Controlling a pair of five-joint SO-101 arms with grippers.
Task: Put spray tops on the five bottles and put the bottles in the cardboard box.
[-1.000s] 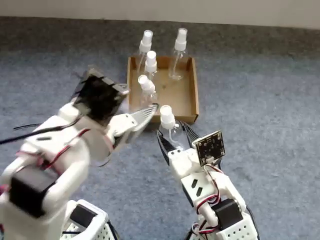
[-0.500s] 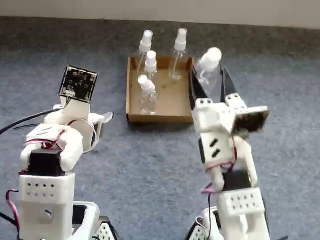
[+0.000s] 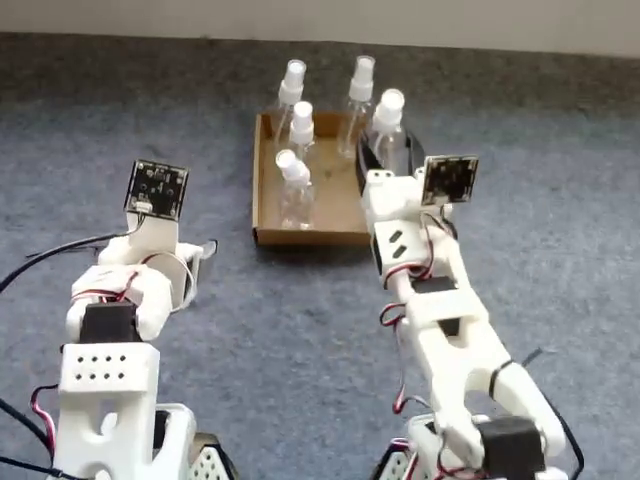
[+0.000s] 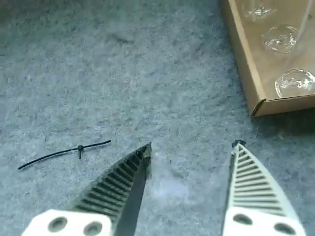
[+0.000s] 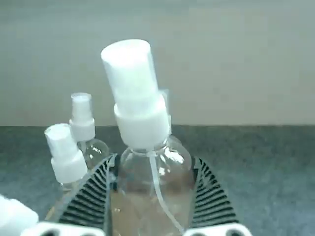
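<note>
Pinching a spray-topped bottle point(image 3: 388, 122) upright in the right gripper point(image 3: 387, 157) at the right wall of the cardboard box point(image 3: 262, 190) (four other capped bottles point(image 3: 296, 192) standing inside). Left gripper point(image 4: 193, 146) spread wide over the carpet point(image 4: 123, 73) near the box, clasping nothing.

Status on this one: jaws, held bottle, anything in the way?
Left gripper jaws open, empty, over carpet. Right gripper shut on capped bottle at cardboard box right wall. Four capped bottles inside, one close by.
</note>
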